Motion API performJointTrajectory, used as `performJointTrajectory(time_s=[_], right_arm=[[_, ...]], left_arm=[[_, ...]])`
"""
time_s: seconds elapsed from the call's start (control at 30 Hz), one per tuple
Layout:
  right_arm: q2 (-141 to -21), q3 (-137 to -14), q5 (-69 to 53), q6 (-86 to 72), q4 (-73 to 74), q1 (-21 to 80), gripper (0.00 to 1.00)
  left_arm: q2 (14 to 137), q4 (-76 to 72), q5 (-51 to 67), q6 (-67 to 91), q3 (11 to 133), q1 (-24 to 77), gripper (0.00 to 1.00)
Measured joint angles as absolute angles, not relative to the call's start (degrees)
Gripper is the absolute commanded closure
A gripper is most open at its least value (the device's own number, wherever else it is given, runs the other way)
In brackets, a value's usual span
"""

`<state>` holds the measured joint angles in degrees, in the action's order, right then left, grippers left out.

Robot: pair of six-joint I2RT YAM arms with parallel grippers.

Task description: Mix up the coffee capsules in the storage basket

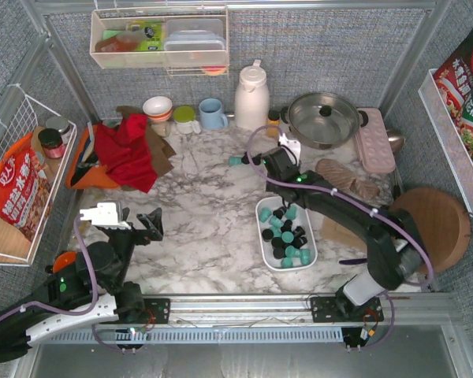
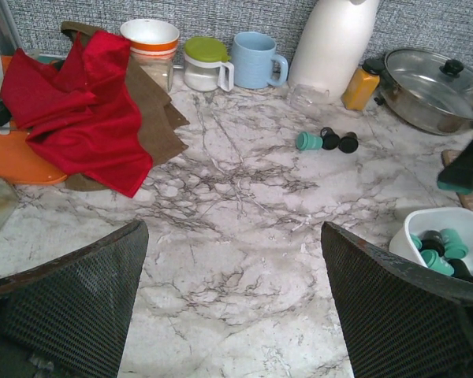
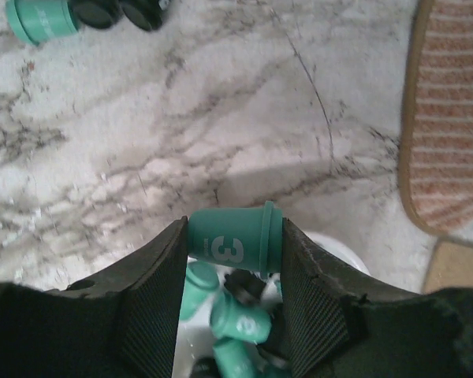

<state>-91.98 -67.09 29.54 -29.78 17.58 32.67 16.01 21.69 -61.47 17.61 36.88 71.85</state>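
The white storage basket [image 1: 262,206] is sitting on the marble desk [image 1: 197,213] right of centre, in front of the right arm, and it is carrying a jumble of coffee capsules [image 1: 288,236], teal and black lying mixed together and tipped every which way; three more are lying out on the desk beyond it, a teal one [image 2: 307,141] touching a black one [image 2: 329,138], with a second black one [image 2: 348,142] just beside; the right tool [image 3: 235,246] is hanging over the basket's far end, its fingers closed in on a teal capsule [image 3: 221,236] marked with a 3, pinching it sideways, end to end; the left tool [image 2: 232,228] is hovering high over the near desk, well apart from the basket, its fingers spread wide and gripping nothing.
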Motion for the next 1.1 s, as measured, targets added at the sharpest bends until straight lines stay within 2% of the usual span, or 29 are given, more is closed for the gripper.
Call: performJointTrajectory(time_s=[0.3, 0.5, 0.67, 0.9, 1.1], right_arm=[[-80.44, -57.10, 28.71, -30.48, 23.11, 34.87, 0.42], [-79.75, -53.91, 29.71, -31.11, 26.39, 34.83, 0.30], [-79.59, -53.60, 29.58, -31.33, 26.70, 34.50, 0.29], [-83.90, -60.51, 25.96, -28.95, 22.46, 31.68, 0.29], [-97.58, -72.29, 15.90, -19.11, 13.43, 27.86, 0.27]], left_arm=[[15.62, 21.69, -61.47, 17.61, 36.84, 71.09, 0.01], [14.72, 21.69, -61.47, 17.74, 36.84, 71.00, 0.01], [14.22, 21.69, -61.47, 18.06, 36.84, 71.00, 0.01], [14.24, 21.67, -61.47, 18.06, 36.84, 71.00, 0.01], [14.26, 21.67, -61.47, 18.06, 36.75, 70.94, 0.01]])
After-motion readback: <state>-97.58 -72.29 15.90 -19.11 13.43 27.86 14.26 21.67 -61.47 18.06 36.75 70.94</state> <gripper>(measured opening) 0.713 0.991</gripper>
